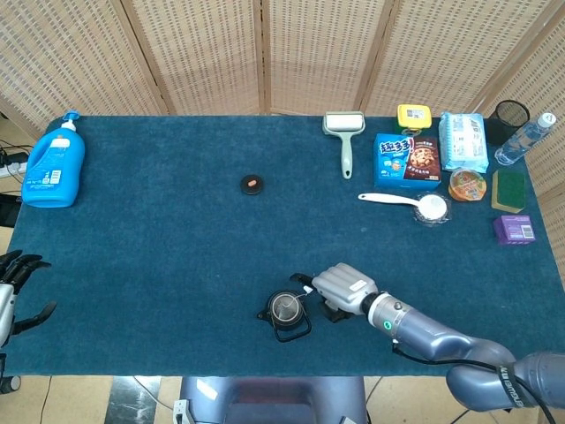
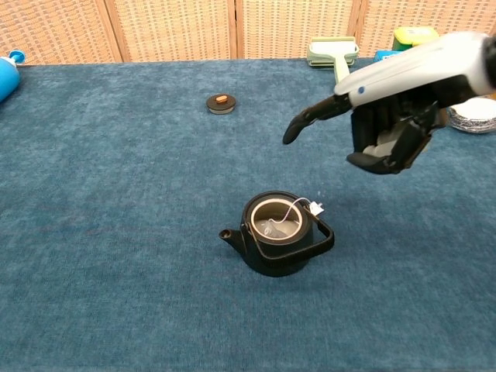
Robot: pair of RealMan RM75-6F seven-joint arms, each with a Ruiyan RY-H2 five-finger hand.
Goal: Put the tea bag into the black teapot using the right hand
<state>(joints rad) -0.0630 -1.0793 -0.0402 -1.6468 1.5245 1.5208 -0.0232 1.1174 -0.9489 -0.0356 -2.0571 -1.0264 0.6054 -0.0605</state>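
The black teapot (image 2: 277, 242) (image 1: 284, 312) stands lidless near the table's front edge. The tea bag (image 2: 273, 228) lies inside it, its string running over the rim to a white tag (image 2: 316, 208) outside. My right hand (image 2: 385, 124) (image 1: 344, 288) hangs above and to the right of the pot, fingers apart, holding nothing. My left hand (image 1: 13, 291) shows at the far left edge of the head view, off the table, fingers spread and empty.
The teapot's lid (image 2: 221, 103) (image 1: 252, 184) lies apart at mid-table. A blue bottle (image 1: 54, 162) stands far left. At the back right are a lint roller (image 1: 343, 134), a biscuit box (image 1: 406, 159), a white-handled scrubber (image 1: 404, 202) and other small items.
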